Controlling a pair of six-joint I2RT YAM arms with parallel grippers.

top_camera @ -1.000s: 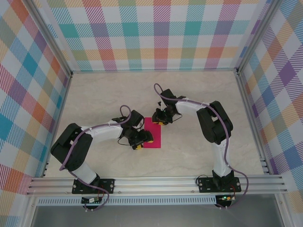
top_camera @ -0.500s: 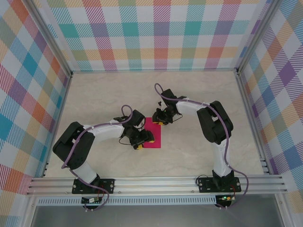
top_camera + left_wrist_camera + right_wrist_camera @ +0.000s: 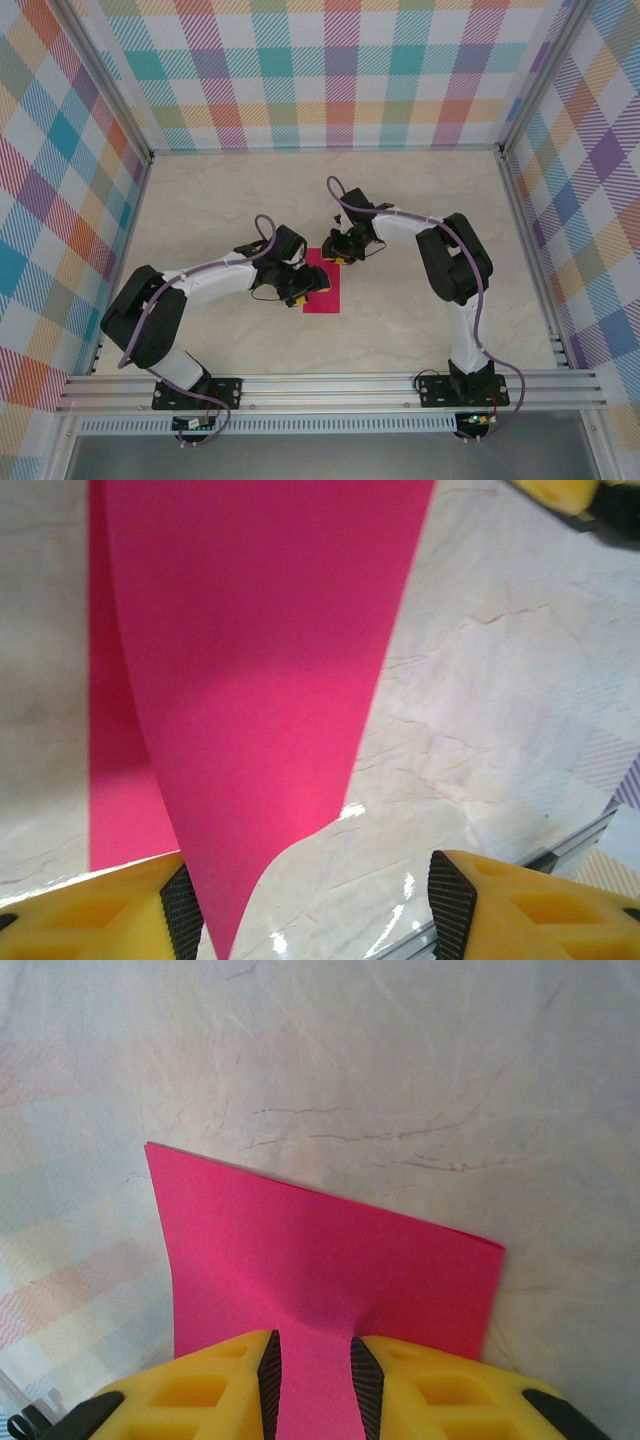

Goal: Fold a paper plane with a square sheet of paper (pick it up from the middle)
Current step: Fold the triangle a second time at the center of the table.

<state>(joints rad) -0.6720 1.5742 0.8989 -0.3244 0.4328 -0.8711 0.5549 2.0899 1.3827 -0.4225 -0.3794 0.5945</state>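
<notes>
The magenta-pink sheet of paper (image 3: 329, 296) lies mid-table as a narrow upright rectangle, seemingly folded in half. My right gripper (image 3: 340, 253) sits at its far edge. In the right wrist view the right gripper (image 3: 313, 1372) is part open on the paper (image 3: 320, 1250), which lies nearly flat between the pads. My left gripper (image 3: 308, 290) is over the sheet's left side. In the left wrist view a raised flap of the paper (image 3: 260, 660) tapers to a point beside the left finger (image 3: 183, 908), and the left gripper (image 3: 312, 900) stands open.
Pale marbled tabletop (image 3: 420, 200) surrounds the sheet. Checked walls close in the left, far and right sides. An aluminium rail (image 3: 330, 385) with both arm bases runs along the near edge.
My left gripper has slid right, further over the sheet's left side. The right gripper and the sheet's far edge have stayed where they were.
</notes>
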